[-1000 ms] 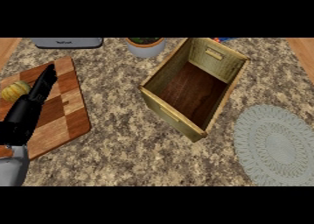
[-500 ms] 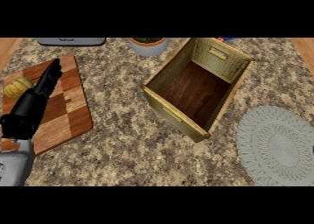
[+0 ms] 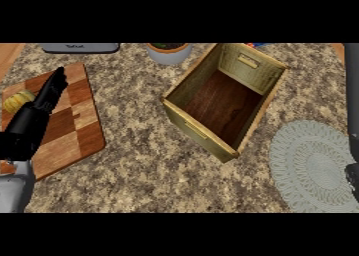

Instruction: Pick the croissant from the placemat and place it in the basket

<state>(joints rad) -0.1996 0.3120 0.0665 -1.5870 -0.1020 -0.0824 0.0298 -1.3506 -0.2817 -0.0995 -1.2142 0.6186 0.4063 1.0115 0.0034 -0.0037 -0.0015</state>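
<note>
While the left hand (image 3: pixel 43 102) lies stretched over the wooden cutting board (image 3: pixel 71 135) near the counter's (image 3: pixel 138 150) left edge, its black fingers run straight toward the board's far end and hold nothing. Just beside those fingers, on the board's left side, sits a small yellow, ridged item (image 3: pixel 17 101), partly hidden by the hand; what it is cannot be told for sure, though it may be a small squash. It is not in the basket.

At the counter's right edge a grey forearm (image 3: pixel 357 90) comes down along the side, and the dark right hand (image 3: pixel 357 181) shows only as a sliver at the lower right corner, over the rim of the round, pale green placemat (image 3: pixel 315 167). Whether that hand is open or closed cannot be told. Nothing rests on the visible part of the placemat.

Between board and placemat, toward the middle of the counter, stands the basket (image 3: pixel 248 67), a tall rectangular box with pale woven walls and a dark wooden floor, turned at an angle; its inside holds nothing. Along the counter's far edge stand a grey appliance (image 3: pixel 80 48) near the left corner and a light-coloured pot (image 3: pixel 169 52) with something dark inside it, just beside the basket's far left wall.
</note>
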